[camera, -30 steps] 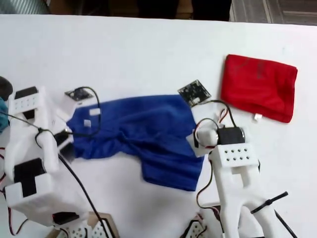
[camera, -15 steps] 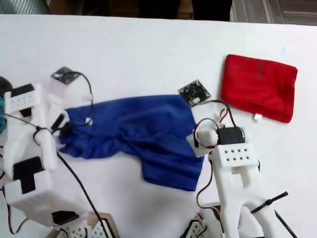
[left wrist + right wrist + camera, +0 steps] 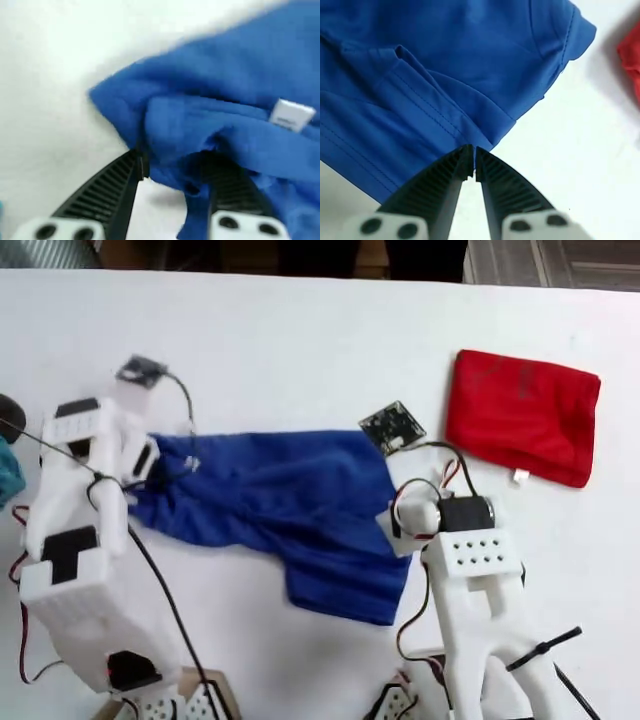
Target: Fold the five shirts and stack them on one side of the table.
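Left gripper: clamped narrow on a bunched fold of the blue shirt, near the left edge of the table, cloth pinched between both ribbed jaws. Just beside the pinch, a small white label on the cloth. Rest of the blue shirt: rumpled and unfolded across the middle of the table, stretched from the left grip towards the right arm, one flap reaching towards the near edge. Right gripper: jaws pressed together, tips at the shirt's hem on its right side; cloth caught between them or not, cannot tell. Towards the far right corner, well apart from the blue one, a red shirt folded into a flat rectangle.
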